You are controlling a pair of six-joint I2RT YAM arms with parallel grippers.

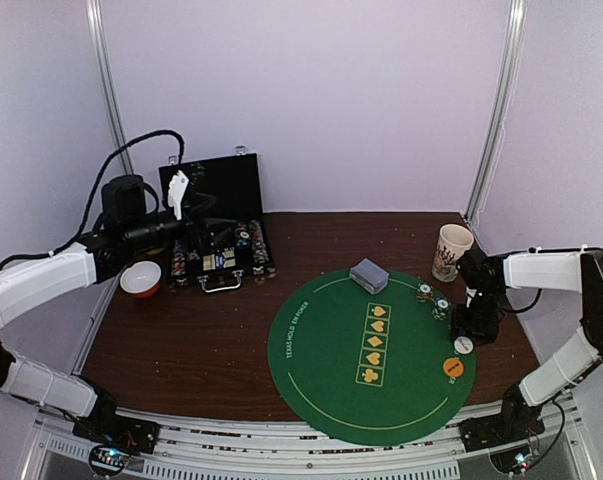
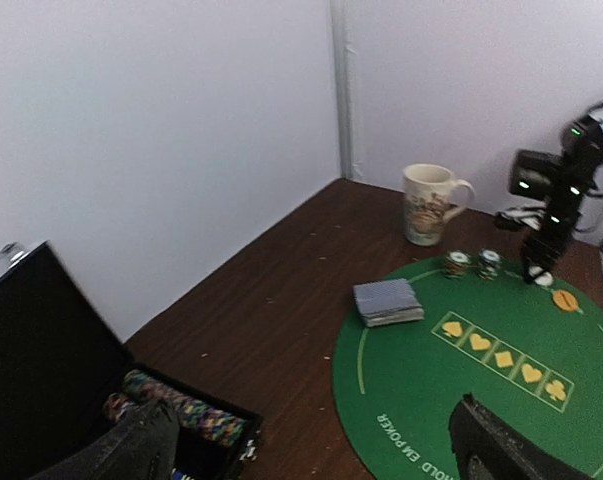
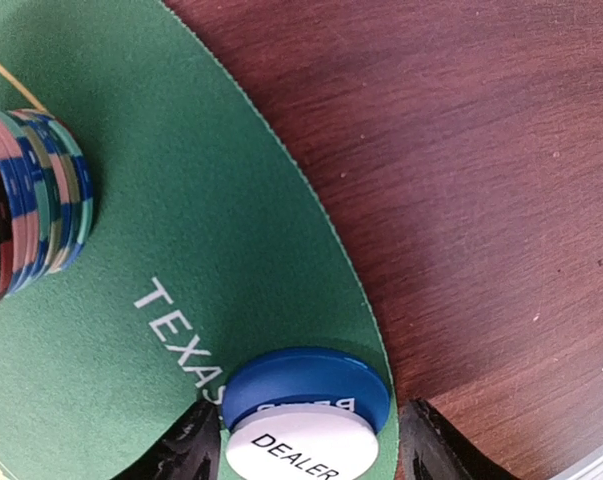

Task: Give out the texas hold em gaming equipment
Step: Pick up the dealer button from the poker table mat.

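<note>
Dealer disc [image 3: 293, 452] sits at edge of mat [image 3: 181, 180].

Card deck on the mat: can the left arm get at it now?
Probably yes: the left gripper hangs open over the chip case, with only bare table between it and the card deck.

Left tool [image 2: 311, 445] raised, jaws wide; right tool [image 3: 311, 442] low, jaws seemingly half-closed.

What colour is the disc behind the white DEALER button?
The disc is blue, clearest in the right wrist view.
</note>
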